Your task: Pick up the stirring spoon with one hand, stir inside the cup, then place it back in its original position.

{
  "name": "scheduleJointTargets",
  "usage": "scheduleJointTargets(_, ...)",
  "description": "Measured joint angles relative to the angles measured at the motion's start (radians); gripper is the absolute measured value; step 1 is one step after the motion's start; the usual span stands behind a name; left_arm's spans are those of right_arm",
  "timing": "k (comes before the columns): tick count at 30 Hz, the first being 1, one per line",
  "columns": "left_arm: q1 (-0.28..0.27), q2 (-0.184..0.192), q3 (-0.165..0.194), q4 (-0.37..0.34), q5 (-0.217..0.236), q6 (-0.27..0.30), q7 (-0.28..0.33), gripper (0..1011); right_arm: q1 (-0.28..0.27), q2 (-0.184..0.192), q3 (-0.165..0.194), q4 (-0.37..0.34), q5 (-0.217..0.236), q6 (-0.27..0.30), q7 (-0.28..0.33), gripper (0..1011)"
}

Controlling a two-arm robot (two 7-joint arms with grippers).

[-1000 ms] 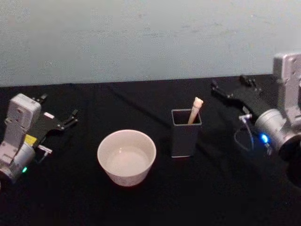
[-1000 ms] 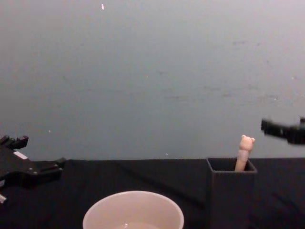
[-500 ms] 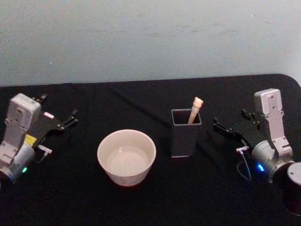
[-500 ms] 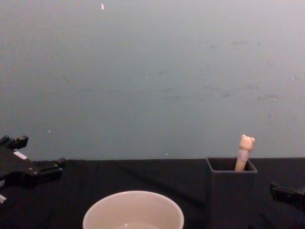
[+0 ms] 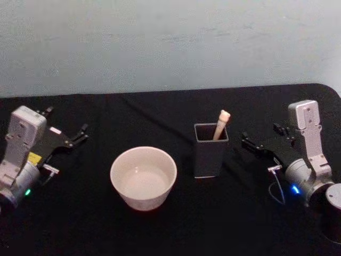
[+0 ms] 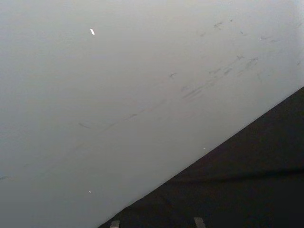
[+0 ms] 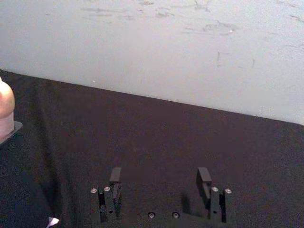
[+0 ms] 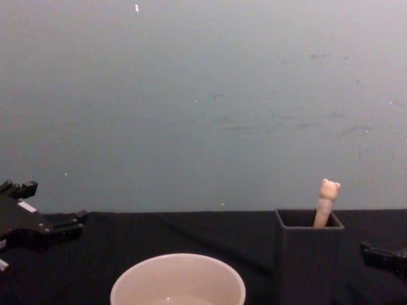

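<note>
Right arm's dropped a long way since a sec ago, from up high at the back right to lower down above the tabletop [image 5: 176,234], and over the last half sec it's barely budged. Right pincer [image 5: 262,142] now sits just right of the holder [image 5: 209,154], near it but not touching, fingers [image 7: 115,176] spread wide apart w/ nothing between them; wrist view shows bare black cloth in the gap. Chest view catches one dark fingertip poking in at the right edge, beside the holder wall.

Stirring spoon [image 5: 220,125] stands in the holder, leaning a bit to the right, cream handle and little bear head sticking up above the rim. Bowl end is hidden inside. Right wrist view just clips the bear head at its edge.

Cup [image 5: 143,177] sits left of the holder, apart from it, closer to the robot, w/ a pale inside.

Left pincer [image 5: 66,127] is parked far left above the tabletop, well apart from the cup, fingers splayed and holding nothing.
</note>
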Motion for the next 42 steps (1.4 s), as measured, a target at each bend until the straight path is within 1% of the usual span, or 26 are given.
scheduleJointTargets(42,0.000,0.000,0.000,0.000,0.000,0.000,0.000,1001,-0.001,0.002,0.000,-0.004,0.004,0.001,0.001,1002)
